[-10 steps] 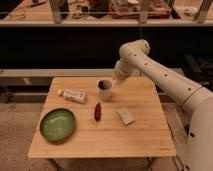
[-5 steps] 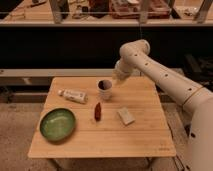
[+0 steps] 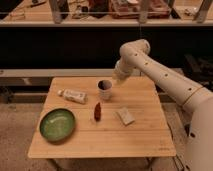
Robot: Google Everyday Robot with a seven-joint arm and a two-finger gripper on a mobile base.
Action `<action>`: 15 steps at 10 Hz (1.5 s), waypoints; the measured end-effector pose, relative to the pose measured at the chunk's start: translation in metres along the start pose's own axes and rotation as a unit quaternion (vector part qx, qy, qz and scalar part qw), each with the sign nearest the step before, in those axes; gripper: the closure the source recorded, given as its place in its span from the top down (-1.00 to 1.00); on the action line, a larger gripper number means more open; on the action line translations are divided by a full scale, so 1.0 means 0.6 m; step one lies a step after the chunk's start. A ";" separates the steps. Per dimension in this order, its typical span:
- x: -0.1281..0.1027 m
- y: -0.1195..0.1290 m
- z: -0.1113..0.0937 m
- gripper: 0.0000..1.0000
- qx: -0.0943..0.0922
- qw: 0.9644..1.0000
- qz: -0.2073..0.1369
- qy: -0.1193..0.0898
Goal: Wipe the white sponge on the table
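Observation:
The white sponge (image 3: 125,115) lies flat on the light wooden table (image 3: 140,140), right of centre. My gripper (image 3: 118,79) hangs from the white arm above the table's back edge, just right of a dark-rimmed cup (image 3: 104,89). It is well behind the sponge and apart from it.
A green plate (image 3: 57,124) sits at the front left. A white labelled tube (image 3: 72,95) lies at the back left. A small red-brown object (image 3: 97,111) lies near the middle, left of the sponge. A dark shelf with clutter runs behind the table.

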 end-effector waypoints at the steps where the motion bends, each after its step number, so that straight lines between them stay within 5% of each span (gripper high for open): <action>1: -0.004 -0.001 0.002 -0.17 -0.001 1.000 -0.001 -0.001; 6: -0.006 0.006 0.001 -0.17 0.011 1.000 0.001 -0.011; 9: 0.025 0.014 -0.010 -0.17 0.010 1.000 0.001 -0.004; 15: 0.000 0.061 -0.008 -0.17 0.012 1.000 0.003 -0.008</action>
